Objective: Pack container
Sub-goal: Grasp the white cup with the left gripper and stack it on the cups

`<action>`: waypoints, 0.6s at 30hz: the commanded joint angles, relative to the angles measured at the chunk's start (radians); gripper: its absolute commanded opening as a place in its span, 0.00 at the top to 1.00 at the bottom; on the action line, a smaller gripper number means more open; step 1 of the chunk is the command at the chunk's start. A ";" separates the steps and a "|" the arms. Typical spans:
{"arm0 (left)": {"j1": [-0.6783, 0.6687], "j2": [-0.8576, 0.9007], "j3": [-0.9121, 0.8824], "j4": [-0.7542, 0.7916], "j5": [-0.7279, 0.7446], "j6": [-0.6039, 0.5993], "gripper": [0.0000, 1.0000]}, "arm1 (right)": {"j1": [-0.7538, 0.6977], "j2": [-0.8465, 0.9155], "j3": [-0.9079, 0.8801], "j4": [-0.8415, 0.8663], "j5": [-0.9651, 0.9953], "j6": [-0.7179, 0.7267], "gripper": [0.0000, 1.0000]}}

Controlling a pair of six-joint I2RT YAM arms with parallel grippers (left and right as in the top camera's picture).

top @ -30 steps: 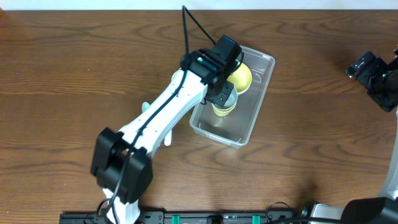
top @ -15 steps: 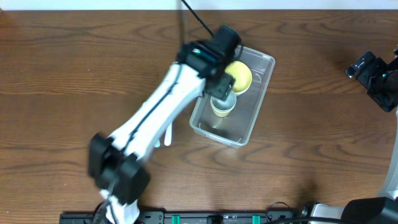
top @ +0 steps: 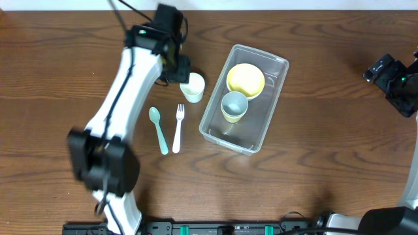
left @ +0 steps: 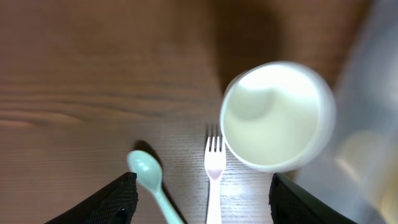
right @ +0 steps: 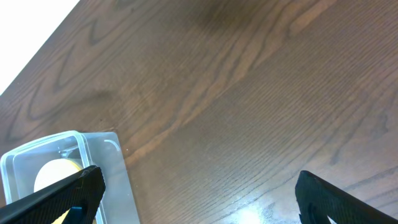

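Left gripper (left: 202, 190) swung off the container (top: 269, 125) to the white cup (top: 192, 87).
I saw its jaws spread wide and empty; the container, just right of it, held a yellow bowl (top: 245, 79) and a grey cup (top: 234, 104).

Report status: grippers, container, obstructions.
Left gripper open by white cup. Right gripper open, empty. Container holds yellow bowl, stacked cups. Spoon, fork outside; nothing blocking.

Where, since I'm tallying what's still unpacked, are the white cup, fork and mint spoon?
white cup (top: 192, 87): overhead view, inside its open mouth.
fork (top: 177, 130): overhead view, middle of its handle.
mint spoon (top: 159, 134): overhead view, middle of its handle.
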 commanded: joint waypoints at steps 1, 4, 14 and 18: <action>0.000 0.080 -0.007 0.002 0.024 -0.012 0.32 | -0.006 -0.005 0.003 0.000 0.000 -0.003 0.01; 0.000 0.145 -0.007 0.020 0.038 -0.015 0.41 | -0.006 -0.005 0.003 0.000 0.000 -0.003 0.01; 0.003 0.130 0.001 0.010 0.076 -0.015 0.94 | -0.006 -0.005 0.003 0.000 0.000 -0.003 0.01; 0.003 0.036 0.054 -0.074 0.062 -0.015 0.94 | -0.006 -0.005 0.003 0.000 0.000 -0.003 0.01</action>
